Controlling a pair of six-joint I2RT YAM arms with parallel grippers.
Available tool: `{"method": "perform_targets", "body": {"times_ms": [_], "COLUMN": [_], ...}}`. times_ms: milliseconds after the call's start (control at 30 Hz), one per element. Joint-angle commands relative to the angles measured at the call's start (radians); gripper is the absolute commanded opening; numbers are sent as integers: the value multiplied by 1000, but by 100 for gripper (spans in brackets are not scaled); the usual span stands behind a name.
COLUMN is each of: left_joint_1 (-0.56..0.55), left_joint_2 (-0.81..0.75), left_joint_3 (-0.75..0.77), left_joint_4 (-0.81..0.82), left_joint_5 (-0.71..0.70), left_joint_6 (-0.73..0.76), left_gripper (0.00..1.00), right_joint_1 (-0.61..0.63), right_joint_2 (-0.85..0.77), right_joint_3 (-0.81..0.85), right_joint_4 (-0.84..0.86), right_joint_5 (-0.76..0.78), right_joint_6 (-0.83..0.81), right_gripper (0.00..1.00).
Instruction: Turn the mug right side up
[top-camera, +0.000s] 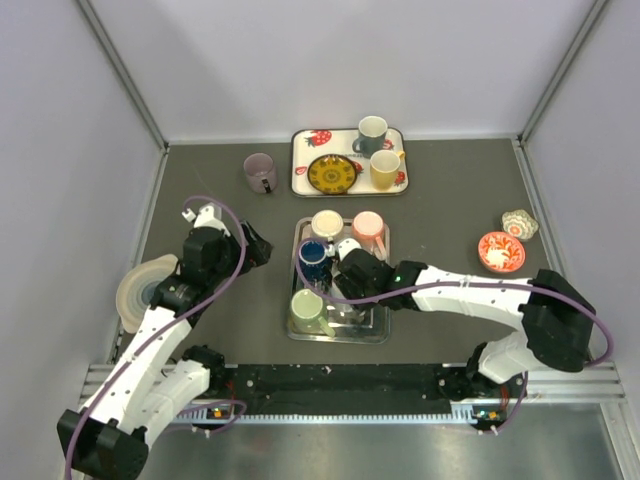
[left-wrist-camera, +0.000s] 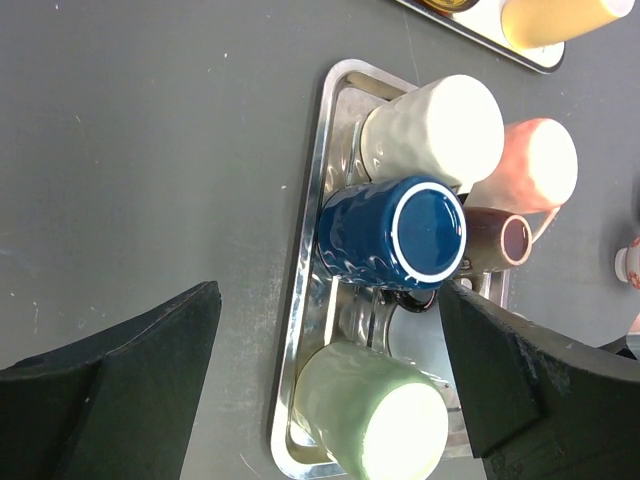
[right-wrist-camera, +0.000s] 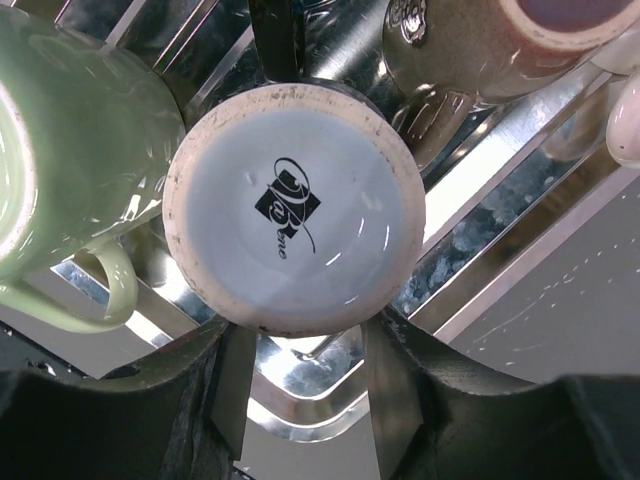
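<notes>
Dark table carries a metal tray (top-camera: 365, 322) where the mug (right-wrist-camera: 295, 195) sits bottom-up, my right gripper (right-wrist-camera: 310, 335) at its near edge, pinching or not I cannot tell, my left gripper (top-camera: 252, 245) spread and idle, so I judge the whole turn remains.

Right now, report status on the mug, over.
Left end effector open. Right end effector straddles mug base, grip unclear. Mug upside down on tray. Green mug crowds it.

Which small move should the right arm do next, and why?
Probably, if the right gripper truly holds it, lift the upside-down mug slightly clear of the metal tray before rotating: its base faces upward, and the green mug and brown mug crowd it.
</notes>
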Motion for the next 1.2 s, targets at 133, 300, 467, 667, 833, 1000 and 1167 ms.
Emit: {"method": "perform_targets", "body": {"times_ms": [133,300,467,667,833,1000,1167], "left_joint_1": [2,2,2,2,0,0,0], "left_joint_2": [-25,-27,-33,-48,-73,-94,-119], "left_joint_3": [-7,-12,-22,-30,-30,-16,17], "left_joint_4": [48,47,59,59,59,62,116], "left_joint_5": [8,15,48,56,58,61,178], "left_joint_6": [-3,-5,-8,-14,-9,-5,3], "left_gripper": [93,90,88,86,83,83,89], "right_joint_1": [11,11,11,12,46,100,100], "right_joint_2": [29,43,37,-33,-194,-331,-504], "right_joint_3": [8,2,-1,-13,-7,48,93], "right_joint_4": [65,71,69,58,0,-72,-45], "right_joint_5": [30,52,69,66,61,60,53], "right_joint_6": [-1,10,27,37,42,54,129], "right_gripper": [39,25,11,0,0,0,0]}}
